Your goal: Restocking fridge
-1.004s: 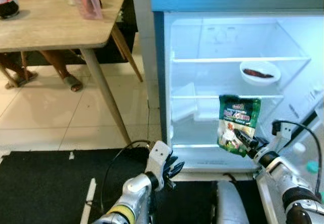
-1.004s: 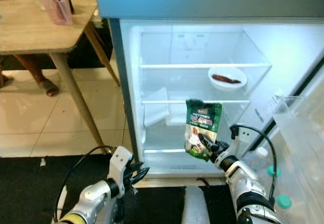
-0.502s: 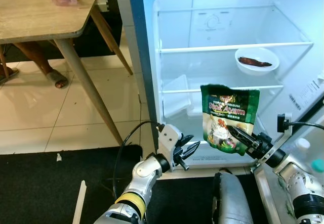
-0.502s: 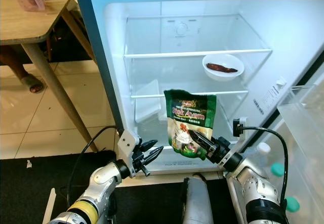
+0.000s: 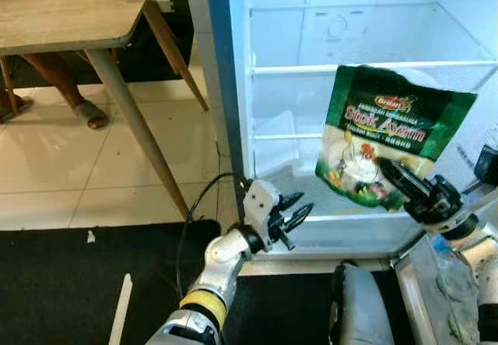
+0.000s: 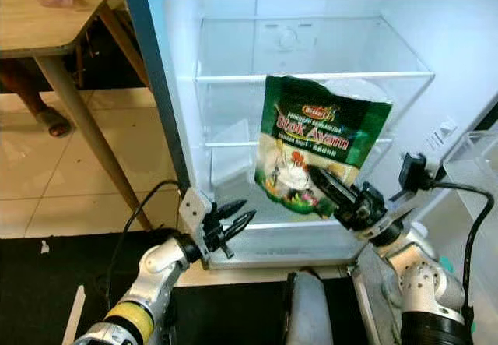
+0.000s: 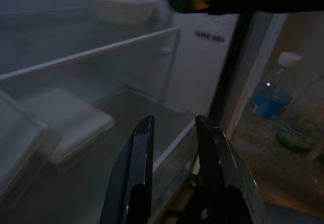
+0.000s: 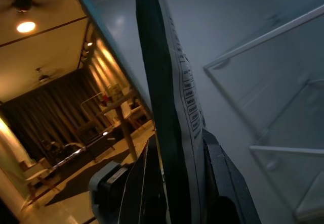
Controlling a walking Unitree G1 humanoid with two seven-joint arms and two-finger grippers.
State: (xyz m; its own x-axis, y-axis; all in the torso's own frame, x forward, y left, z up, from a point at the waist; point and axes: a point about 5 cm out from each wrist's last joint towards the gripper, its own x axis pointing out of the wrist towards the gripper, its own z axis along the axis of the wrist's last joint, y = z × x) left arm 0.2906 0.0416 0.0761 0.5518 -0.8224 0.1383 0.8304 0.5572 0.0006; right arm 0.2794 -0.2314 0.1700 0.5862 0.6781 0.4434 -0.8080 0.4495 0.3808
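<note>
Right pincer (image 5: 393,175) is clamped on the lower edge of the green stock pouch (image 5: 389,142), which is held upright in the air before the open fridge (image 5: 233,88), level with the middle shelf (image 5: 288,135) and not yet inside. Against the frame a second ago the pouch sits higher and nearer the cavity, now covering the white bowl (image 7: 119,4) on the upper shelf; the whole view has also closed in, so the robot has stepped nearer. Judgement: carry phase nearly done, placement pending. Left pincer (image 5: 296,216) has risen only slightly, still at the fridge's lower sill, fingers slightly parted, empty. The desk (image 5: 47,18) stands left, apart.
</note>
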